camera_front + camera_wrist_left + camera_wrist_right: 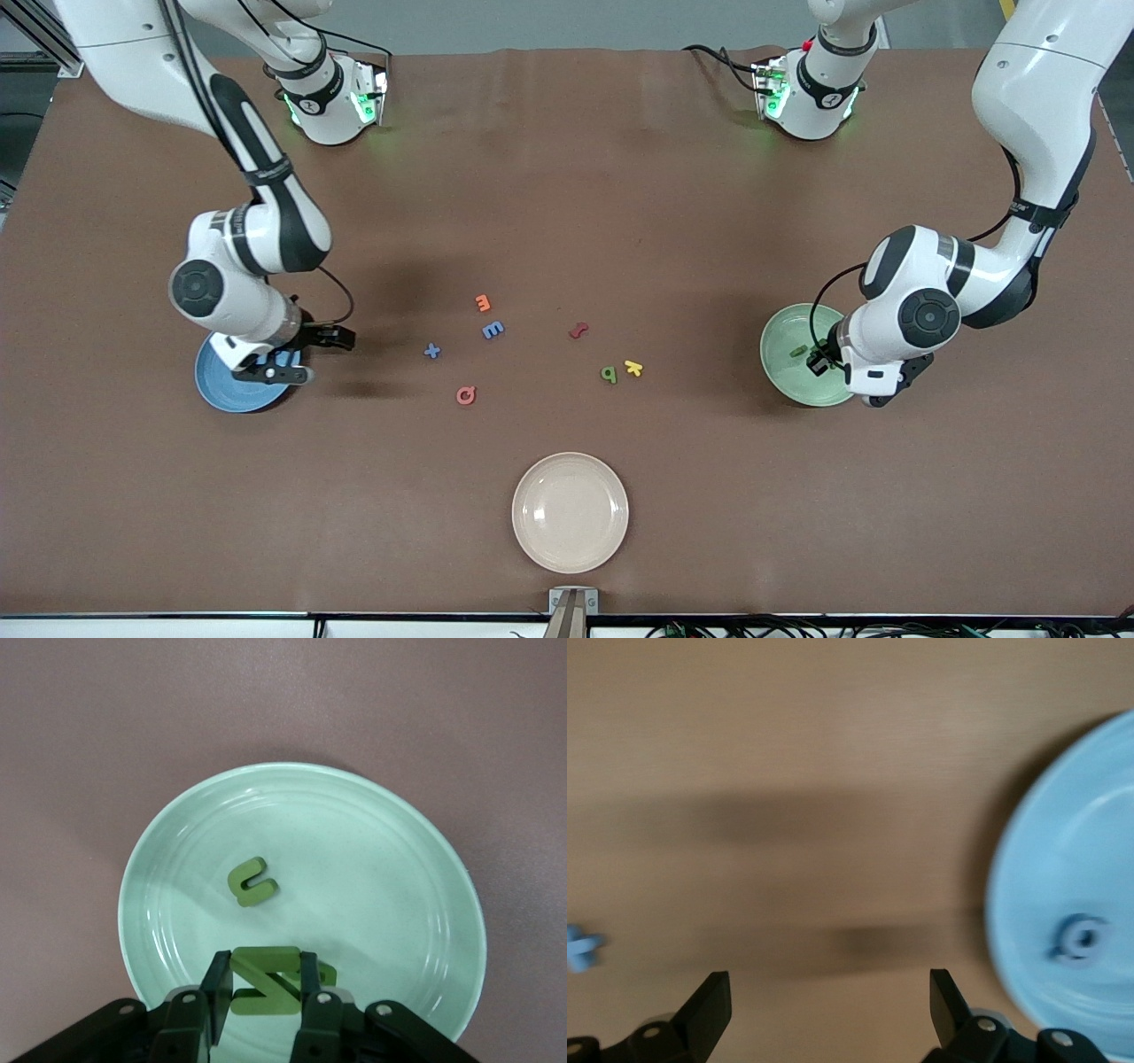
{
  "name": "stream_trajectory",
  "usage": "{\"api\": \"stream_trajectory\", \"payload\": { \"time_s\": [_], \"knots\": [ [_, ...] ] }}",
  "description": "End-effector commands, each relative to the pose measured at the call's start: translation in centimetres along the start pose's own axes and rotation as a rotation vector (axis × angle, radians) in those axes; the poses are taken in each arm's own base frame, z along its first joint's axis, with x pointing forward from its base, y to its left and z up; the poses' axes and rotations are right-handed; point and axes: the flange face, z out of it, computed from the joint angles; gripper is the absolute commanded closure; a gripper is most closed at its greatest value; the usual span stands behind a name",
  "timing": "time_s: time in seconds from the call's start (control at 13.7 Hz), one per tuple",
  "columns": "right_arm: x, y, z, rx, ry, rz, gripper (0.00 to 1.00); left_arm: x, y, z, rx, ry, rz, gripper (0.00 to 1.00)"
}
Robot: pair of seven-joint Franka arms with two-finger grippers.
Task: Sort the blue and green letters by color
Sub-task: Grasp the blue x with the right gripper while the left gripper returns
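Front view: a brown table (567, 177) is seen with a cream plate (570, 512), a green plate (784, 354) and a blue plate (221, 390). The left gripper (263, 988) is held over the green plate, clamped on a green letter (266, 979). The right gripper (297, 354), fingers wide apart, is over the blue plate's edge. Two blue letters (493, 330) and one green letter lie on the table between the plates.

— any writing to read here?
— only the letter pieces themselves. near the table's middle lie an orange m (483, 303), a blue m (493, 330), a blue x (431, 351) and a yellow k (633, 368).
— and at the plates?
— a green z (266, 967) pinched in the left gripper (263, 979) over the green plate (177, 824), where a green piece (252, 881) lies (c or u, hard to say).
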Motion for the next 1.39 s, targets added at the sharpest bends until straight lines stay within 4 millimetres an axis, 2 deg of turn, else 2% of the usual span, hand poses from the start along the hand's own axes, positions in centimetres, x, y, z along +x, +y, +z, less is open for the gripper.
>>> {"api": "stream_trajectory", "payload": {
  "time_s": [0.0, 0.15, 0.44, 0.66, 0.8, 0.95, 1.02, 1.17, 1.24, 1.31],
  "knots": [
    [-0.2, -4.9, -1.5, 0.010, 0.016, 0.103, 0.01, -0.3, -1.7, -0.7, -0.011, 0.038, 0.010, 1.00],
    [-0.6, -8.3, -1.4, 0.012, 0.023, 0.225, 0.01, -0.7, -1.8, -0.8, -0.017, 0.047, 0.027, 1.00],
    [-0.4, -12.1, -0.2, 0.014, 0.023, 0.379, 0.01, -1.3, -2.1, -0.4, -0.016, 0.051, 0.038, 1.00],
    [-0.3, -13.4, 1.3, 0.011, 0.017, 0.410, 0.02, -1.4, -2.2, -0.3, -0.020, 0.052, 0.042, 1.00],
    [-0.2, -13.8, 2.0, 0.009, 0.012, 0.421, 0.03, -1.9, -2.5, 0.8, -0.036, 0.049, 0.050, 1.00],
    [0.0, -14.0, 2.6, 0.014, 0.018, 0.436, 0.08, -1.9, -2.6, 1.0, -0.043, 0.049, 0.048, 0.99],
    [-0.1, -14.4, 3.0, 0.016, 0.020, 0.435, 0.12, -1.8, -2.6, 1.0, -0.045, 0.050, 0.046, 0.91],
    [0.0, -14.7, 3.6, 0.020, 0.026, 0.434, 0.23, -1.8, -2.5, 0.9, -0.048, 0.049, 0.043, 0.16],
    [0.0, -14.8, 3.8, 0.020, 0.024, 0.433, 0.28, -1.6, -2.6, 0.8, -0.047, 0.051, 0.040, 0.00],
    [0.1, -14.9, 4.0, 0.019, 0.023, 0.434, 0.33, -1.5, -2.6, 0.5, -0.046, 0.054, 0.038, 0.00]
  ]
}}
